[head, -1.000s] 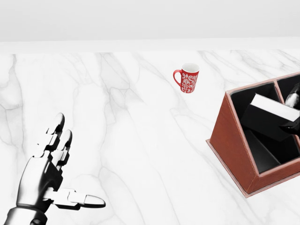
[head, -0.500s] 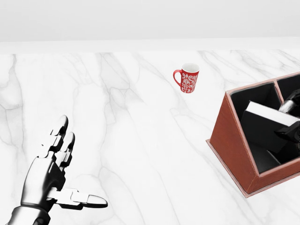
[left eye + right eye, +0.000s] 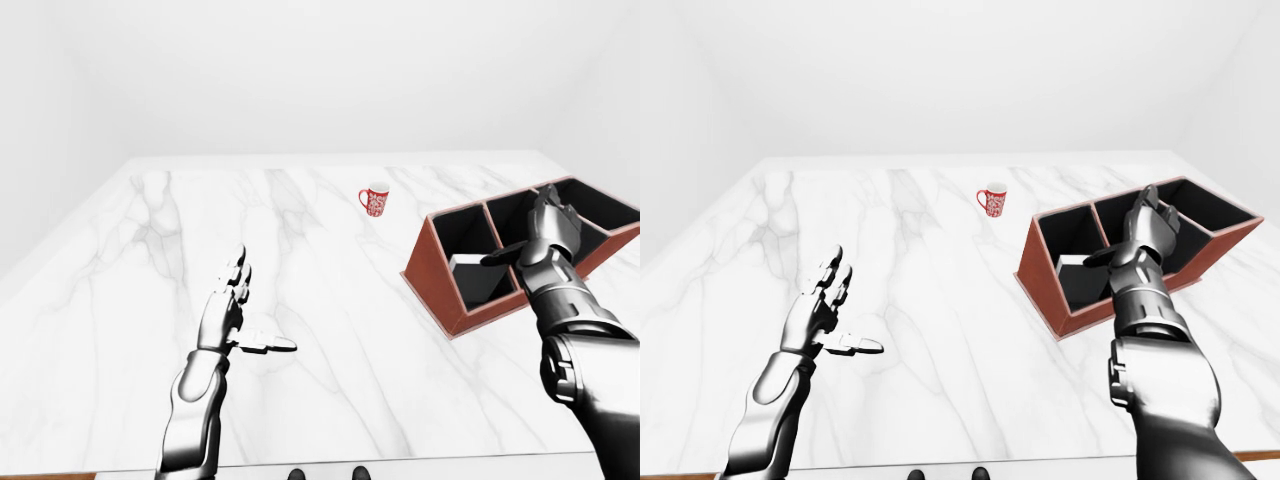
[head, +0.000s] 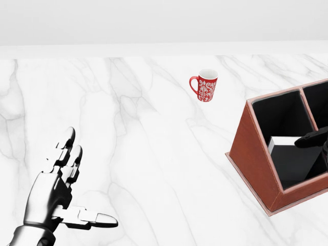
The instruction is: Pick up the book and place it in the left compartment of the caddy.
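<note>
The left hand [image 4: 56,192] is hovering open-fingered at seven o'clock over the marble surface [image 4: 143,143]; at three o'clock the right hand [image 3: 1143,232] is spreading open above the caddy [image 4: 254,159], its left compartment holding the book [image 4: 292,156]; a passing fingertip would not tip it out.

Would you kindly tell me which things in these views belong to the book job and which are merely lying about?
Belonging to the job:
- book, lying in the caddy's left compartment
- caddy
- right hand, open above the caddy

Lying about:
- mug, upright on the table
- left hand, open and idle, holding nothing
</note>
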Robot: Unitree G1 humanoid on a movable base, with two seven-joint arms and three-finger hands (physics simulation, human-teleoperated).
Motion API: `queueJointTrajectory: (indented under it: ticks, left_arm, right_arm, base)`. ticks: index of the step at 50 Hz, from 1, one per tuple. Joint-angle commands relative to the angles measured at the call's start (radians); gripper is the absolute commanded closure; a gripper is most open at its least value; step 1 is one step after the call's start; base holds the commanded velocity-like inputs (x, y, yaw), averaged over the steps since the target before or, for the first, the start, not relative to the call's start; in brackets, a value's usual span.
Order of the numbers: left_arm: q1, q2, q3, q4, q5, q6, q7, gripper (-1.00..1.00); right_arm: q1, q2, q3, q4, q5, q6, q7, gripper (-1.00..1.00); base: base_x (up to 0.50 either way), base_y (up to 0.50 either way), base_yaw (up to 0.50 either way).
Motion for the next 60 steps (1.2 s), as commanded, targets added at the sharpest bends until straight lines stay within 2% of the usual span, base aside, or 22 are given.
queueJointTrajectory:
  ticks: [1, 11, 12, 15, 17, 19, 22, 29, 33, 37, 44, 47, 51, 55, 60]
  left_arm:
    - [0.001, 0.0, 0.001, 0.0, 0.0, 0.0, -0.001, -1.0]
    - [0.006, -0.001, 0.0, -0.009, 0.0, 0.0, -0.002, -1.0]
    - [0.006, -0.001, 0.0, -0.01, 0.0, 0.0, -0.002, -1.0]
    - [0.006, -0.001, 0.001, -0.012, -0.001, 0.0, -0.002, -1.0]
    - [0.005, -0.001, 0.001, -0.01, -0.001, 0.0, -0.002, -1.0]
    - [0.005, -0.001, 0.001, -0.009, 0.0, 0.0, -0.001, -1.0]
    - [0.008, -0.002, -0.001, -0.012, 0.001, 0.0, -0.001, -1.0]
    - [0.013, -0.001, 0.003, -0.021, -0.003, 0.0, -0.006, -1.0]
    - [0.015, -0.002, 0.003, -0.026, -0.004, 0.0, -0.006, -1.0]
    - [0.019, -0.001, 0.007, -0.04, -0.009, 0.0, -0.009, -1.0]
    - [0.026, 0.0, 0.031, -0.098, -0.018, 0.0, -0.003, -1.0]
    - [0.02, 0.0, 0.045, -0.105, -0.025, 0.0, 0.006, -1.0]
    - [0.03, -0.002, 0.041, -0.121, -0.022, 0.0, 0.012, -1.0]
    - [0.048, -0.007, 0.038, -0.148, -0.014, 0.0, 0.016, -1.0]
    - [0.072, -0.013, 0.036, -0.186, -0.02, 0.0, 0.005, -1.0]
  right_arm:
    - [0.001, 0.003, -0.002, -0.002, 0.001, 0.0, 0.0, -1.0]
    - [-0.007, 0.018, 0.006, -0.005, -0.007, 0.0, 0.006, -1.0]
    - [0.004, -0.006, 0.007, -0.012, -0.011, 0.0, 0.031, -1.0]
    - [-0.003, 0.017, 0.011, -0.026, -0.008, 0.0, 0.054, -1.0]
    - [0.001, 0.002, 0.014, -0.064, -0.012, 0.0, 0.097, -1.0]
    - [-0.015, 0.027, 0.017, -0.092, -0.013, 0.0, 0.114, -1.0]
    - [-0.01, 0.037, 0.018, -0.193, -0.02, 0.0, 0.177, -1.0]
    - [0.137, 0.146, 0.007, -0.748, -0.098, 0.0, 0.423, -1.0]
    - [0.17, 0.196, -0.003, -0.886, -0.123, 0.0, 0.493, -1.0]
    - [0.203, 0.263, -0.02, -0.976, -0.062, 0.0, 0.512, -1.0]
    - [0.295, 0.314, -0.054, -1.135, 0.122, 0.0, 0.473, -1.0]
    - [0.391, 0.361, -0.062, -1.255, 0.228, 0.0, 0.445, -1.0]
    - [0.474, 0.394, -0.05, -1.372, 0.296, 0.0, 0.4, -1.0]
    - [0.633, 0.446, -0.056, -1.627, 0.406, 0.0, 0.429, -1.0]
    - [0.805, 0.469, -0.074, -1.741, 0.44, 0.0, 0.456, -1.0]
  base:
    - [0.0, 0.0, 0.0]
    - [0.0, 0.0, 0.0]
    - [0.0, 0.0, 0.0]
    - [0.0, 0.0, 0.0]
    - [0.0, 0.0, 0.0]
    - [0.0, 0.0, 0.0]
    - [0.0, 0.0, 0.0]
    - [0.0, 0.0, 0.0]
    - [0.0, 0.0, 0.0]
    - [0.0, 0.0, 0.0]
    - [0.0, 0.0, 0.0]
    - [0.0, 0.0, 0.0]
    - [0.0, 0.0, 0.0]
    - [0.0, 0.0, 0.0]
    - [0.0, 0.0, 0.0]
